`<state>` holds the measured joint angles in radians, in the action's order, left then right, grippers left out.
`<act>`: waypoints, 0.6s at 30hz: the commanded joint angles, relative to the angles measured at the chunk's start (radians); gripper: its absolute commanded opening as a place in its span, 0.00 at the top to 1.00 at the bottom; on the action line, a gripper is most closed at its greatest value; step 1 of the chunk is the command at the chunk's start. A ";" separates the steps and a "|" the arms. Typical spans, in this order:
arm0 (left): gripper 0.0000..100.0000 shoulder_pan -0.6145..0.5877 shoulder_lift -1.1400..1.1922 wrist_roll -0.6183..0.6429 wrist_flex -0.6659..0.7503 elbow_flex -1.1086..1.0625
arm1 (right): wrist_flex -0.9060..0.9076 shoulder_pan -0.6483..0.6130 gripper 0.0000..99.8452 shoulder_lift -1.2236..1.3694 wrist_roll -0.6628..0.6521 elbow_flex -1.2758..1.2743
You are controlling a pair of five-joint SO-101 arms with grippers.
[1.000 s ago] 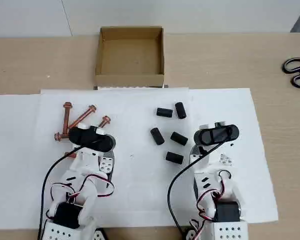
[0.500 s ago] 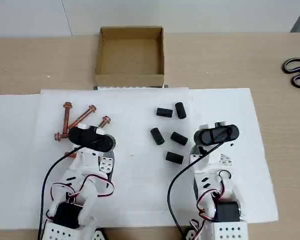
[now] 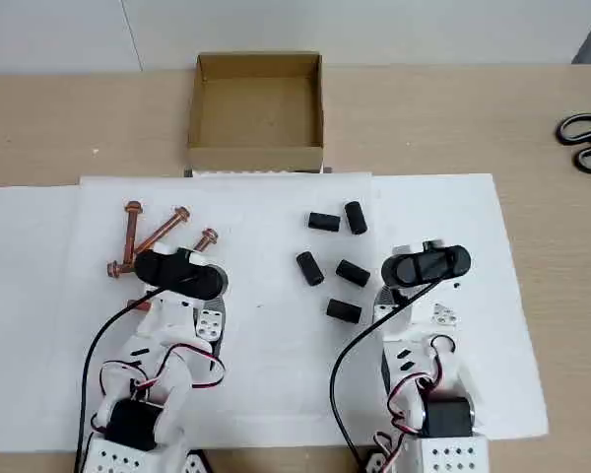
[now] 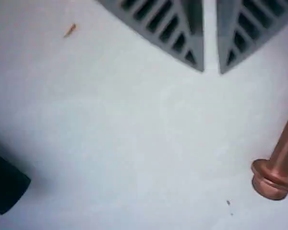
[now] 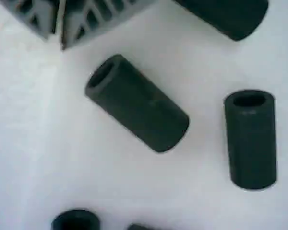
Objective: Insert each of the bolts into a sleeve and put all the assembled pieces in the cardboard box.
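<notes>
Several copper bolts [image 3: 163, 235] lie scattered on the white paper at the left. Several black sleeves [image 3: 353, 273] lie loose to their right. The open cardboard box [image 3: 258, 153] stands behind the paper. My left arm [image 3: 177, 274] hangs just in front of the bolts. Its gripper [image 4: 211, 71] is shut with nothing in it, close above the paper, with a bolt head [image 4: 276, 178] and a sleeve end [image 4: 5, 187] nearby. My right arm [image 3: 424, 266] is beside the sleeves. Its gripper [image 5: 61, 45] is shut and holds nothing, next to a lying sleeve [image 5: 137, 103] and another sleeve [image 5: 251, 139].
Black scissors [image 3: 586, 140] lie at the table's far right edge. A small metal piece [image 3: 443, 314] sits on the paper by the right arm. White paper [image 3: 266, 365] covers the table's front half.
</notes>
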<state>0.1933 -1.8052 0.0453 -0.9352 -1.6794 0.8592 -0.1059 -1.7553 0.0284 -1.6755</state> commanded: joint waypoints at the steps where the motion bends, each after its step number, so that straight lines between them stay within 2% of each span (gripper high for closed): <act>1: 0.99 0.003 -0.008 -0.005 0.026 0.004 | 0.004 -0.039 1.00 -0.016 -0.012 -0.011; 9: 0.99 0.089 -0.008 -0.005 0.035 0.004 | 0.007 -0.127 1.00 -0.016 -0.009 -0.011; 15: 0.99 0.032 -0.003 -0.005 0.097 0.084 | 0.018 0.004 1.00 -0.005 -0.009 0.091; 18: 0.99 0.009 -0.002 -0.005 0.091 0.154 | 0.094 0.031 1.00 0.004 -0.009 0.224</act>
<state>0.2194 -1.8052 0.0437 -0.8646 -1.6164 0.8976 -0.1028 -1.7553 0.0284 -1.5881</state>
